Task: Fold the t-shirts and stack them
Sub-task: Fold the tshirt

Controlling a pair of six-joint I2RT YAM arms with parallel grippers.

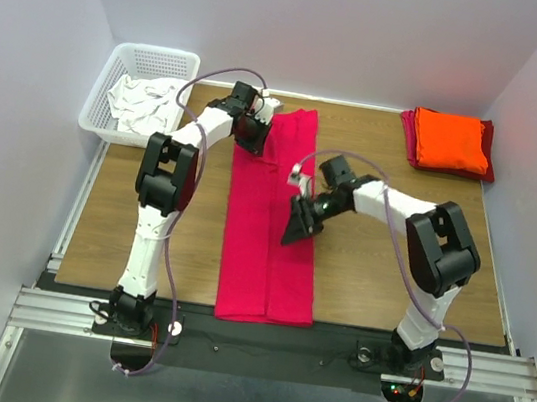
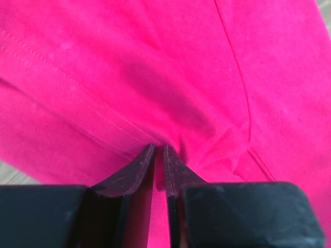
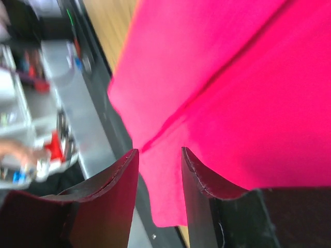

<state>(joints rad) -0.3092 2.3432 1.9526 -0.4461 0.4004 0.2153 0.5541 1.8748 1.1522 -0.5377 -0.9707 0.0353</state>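
A magenta t-shirt (image 1: 268, 272) lies folded into a long narrow strip down the middle of the table, its near end reaching the black front edge. My left gripper (image 1: 255, 133) sits at the strip's far left corner; in the left wrist view its fingertips (image 2: 159, 147) are slightly apart and opening, just over the creased magenta cloth (image 2: 155, 62). My right gripper (image 1: 297, 228) hovers over the strip's right half, open (image 3: 159, 151), with the magenta cloth (image 3: 248, 103) under it and nothing gripped. An orange t-shirt (image 1: 450, 139) lies folded on a darker red one (image 1: 407, 131) at the back right.
A white basket (image 1: 96, 104) holding white cloth (image 1: 142, 101) stands at the back left. Grey walls close in on both sides. A metal rail (image 1: 258, 336) runs along the near edge, under the arm bases.
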